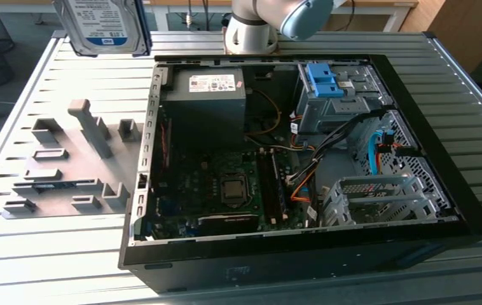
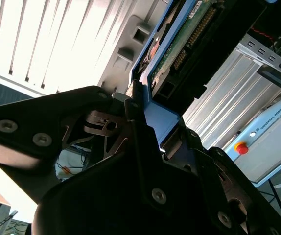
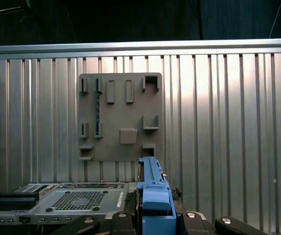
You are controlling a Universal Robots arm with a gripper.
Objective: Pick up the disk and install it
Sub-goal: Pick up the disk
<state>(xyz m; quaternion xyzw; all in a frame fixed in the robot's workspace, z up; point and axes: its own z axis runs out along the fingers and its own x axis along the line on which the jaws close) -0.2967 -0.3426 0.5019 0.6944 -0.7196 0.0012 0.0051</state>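
Blue-framed, the disk [image 1: 105, 25] sits clamped in the tool [image 2: 152, 120], high above the ribbed metal table [image 1: 55, 267].

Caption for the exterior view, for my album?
The disk held aloft near the open computer case on the table.

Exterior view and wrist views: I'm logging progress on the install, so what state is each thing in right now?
disk: held upright in the air, not yet in the case.
gripper: shut on the disk.
computer case: lying on its side, panel off, insides exposed.
holder plate: flat on the table, beside the case.
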